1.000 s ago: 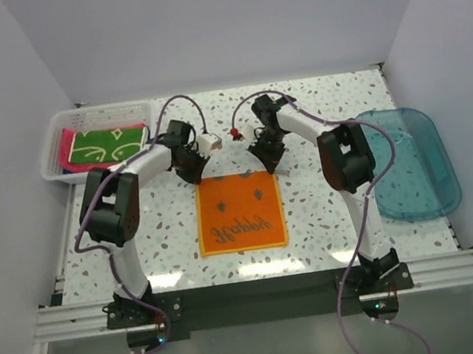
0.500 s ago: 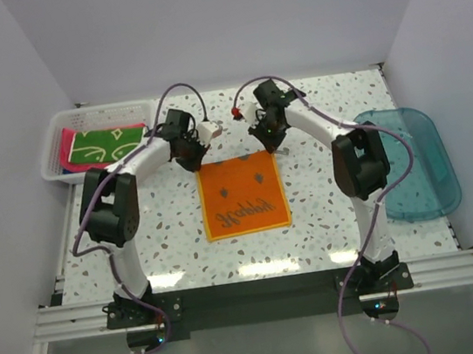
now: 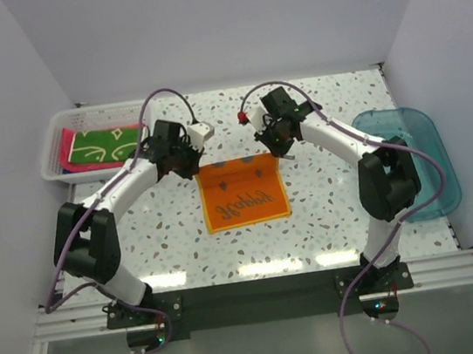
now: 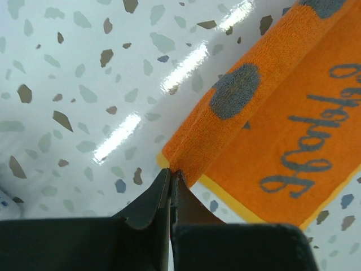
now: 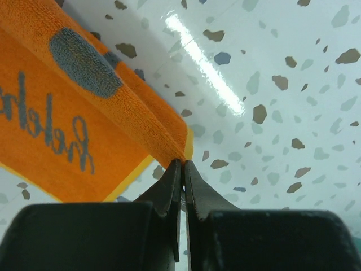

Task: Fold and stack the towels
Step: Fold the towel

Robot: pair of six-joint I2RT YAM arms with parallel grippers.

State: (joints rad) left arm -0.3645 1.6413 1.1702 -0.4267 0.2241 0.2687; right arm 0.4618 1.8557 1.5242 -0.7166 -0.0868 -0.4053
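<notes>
Orange lettered towel (image 3: 244, 195), far edge lifted, near edge flat

One orange towel (image 3: 244, 192), one green towel (image 3: 107, 146), one pink towel (image 3: 63, 148), one basket (image 3: 51, 165), one tub (image 3: 415, 180).

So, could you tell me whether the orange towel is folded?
Partly: left gripper and right gripper pinch the towel's far corners, that edge raised.

Matt terry-cloth orange towel (image 4: 271, 113); glossy smooth speckled table (image 4: 67, 68); clear blue plastic tub (image 3: 424, 159).
</notes>
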